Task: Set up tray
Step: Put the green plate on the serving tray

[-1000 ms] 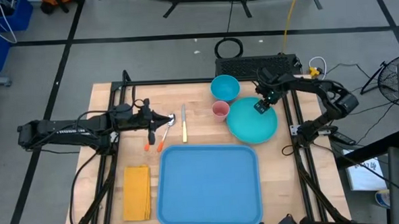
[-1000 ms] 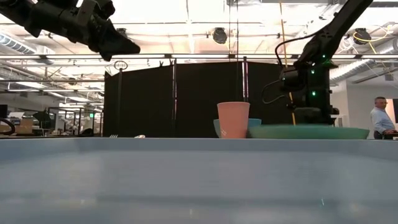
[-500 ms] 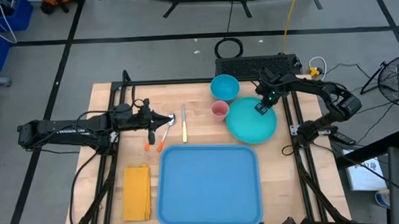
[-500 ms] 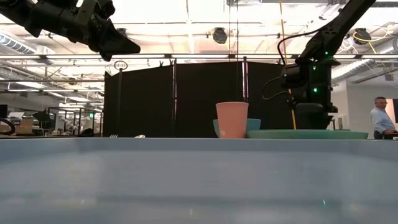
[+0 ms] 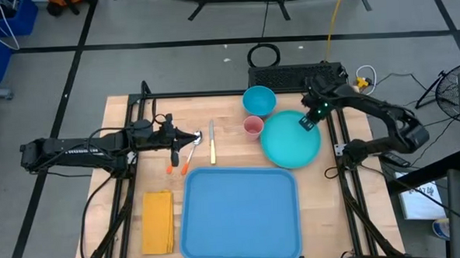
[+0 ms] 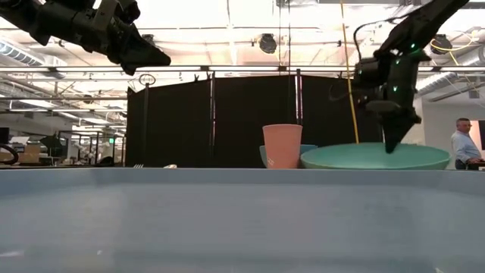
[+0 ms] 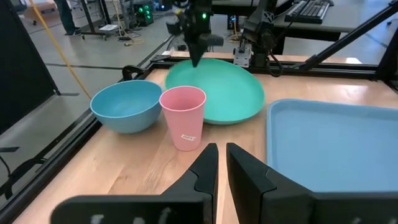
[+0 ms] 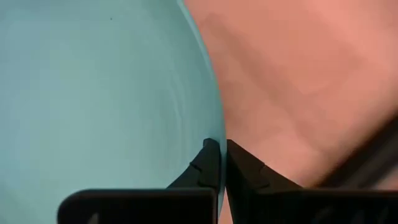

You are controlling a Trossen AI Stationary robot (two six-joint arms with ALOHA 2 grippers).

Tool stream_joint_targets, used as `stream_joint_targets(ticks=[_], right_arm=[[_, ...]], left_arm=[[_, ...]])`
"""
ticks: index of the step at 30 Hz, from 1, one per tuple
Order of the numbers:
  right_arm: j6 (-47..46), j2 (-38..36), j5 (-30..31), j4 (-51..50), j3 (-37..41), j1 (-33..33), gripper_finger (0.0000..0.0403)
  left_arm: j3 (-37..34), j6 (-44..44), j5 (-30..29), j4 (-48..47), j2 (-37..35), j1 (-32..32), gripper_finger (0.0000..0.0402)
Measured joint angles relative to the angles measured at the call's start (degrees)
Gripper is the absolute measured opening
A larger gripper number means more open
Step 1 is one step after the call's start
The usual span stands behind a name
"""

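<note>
The blue tray (image 5: 241, 214) lies at the table's near middle. Behind it to the right is the round teal plate (image 5: 287, 146), and my right gripper (image 5: 308, 125) is shut on its far right rim. A pink cup (image 5: 253, 126) and a blue bowl (image 5: 259, 101) stand just left of the plate. My left gripper (image 7: 222, 163) is shut and holds nothing. It hovers well above the table (image 6: 144, 53) over the cutlery (image 5: 191, 154), which lies left of the cup. A folded yellow napkin (image 5: 158, 221) lies left of the tray. My right gripper pinches the plate's rim (image 8: 214, 134) between its two fingers, one over the plate's inside and one outside. The fingers (image 6: 392, 140) come from above, pointing down. The plate is tipped, with the held side (image 7: 205, 62) raised. Whether its other side still touches the table, I cannot tell.
A knife (image 5: 212, 141), a spoon (image 5: 191, 155) and another orange-handled piece (image 5: 171, 159) lie behind the tray's far left corner. The cup and bowl stand close to the plate's left edge. A person (image 6: 462, 144) stands in the room beyond the table.
My right gripper has shut on the plate's rim, then risen a little. The plate's held side has tipped up.
</note>
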State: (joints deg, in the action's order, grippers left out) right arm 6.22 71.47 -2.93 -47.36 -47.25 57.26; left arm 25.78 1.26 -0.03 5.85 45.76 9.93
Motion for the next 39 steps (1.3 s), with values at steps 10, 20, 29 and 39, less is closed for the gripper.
stream_joint_targets(ticks=[10, 20, 29, 39], right_arm=[[-3.0, -10.1, -0.1, -1.0, -6.0, 2.4, 0.0000], [-6.6, -15.1, -5.5, -1.1, -14.2, 2.1, 0.0000], [-10.8, -15.9, -18.1, -0.9, -22.5, -8.7, 0.0000], [-23.0, -13.1, -13.1, -2.7, -24.2, -36.6, 0.0000]], left_arm=[[0.0, -0.8, 0.0, -0.1, 0.0, 0.0, 0.0035], [0.0, -1.4, 0.1, -0.1, 0.0, 0.0, 0.0035], [0.0, -1.6, 0.1, -0.1, 0.0, 0.0, 0.0035], [0.0, -0.3, 0.1, 0.3, 0.0, 0.0, 0.0035]])
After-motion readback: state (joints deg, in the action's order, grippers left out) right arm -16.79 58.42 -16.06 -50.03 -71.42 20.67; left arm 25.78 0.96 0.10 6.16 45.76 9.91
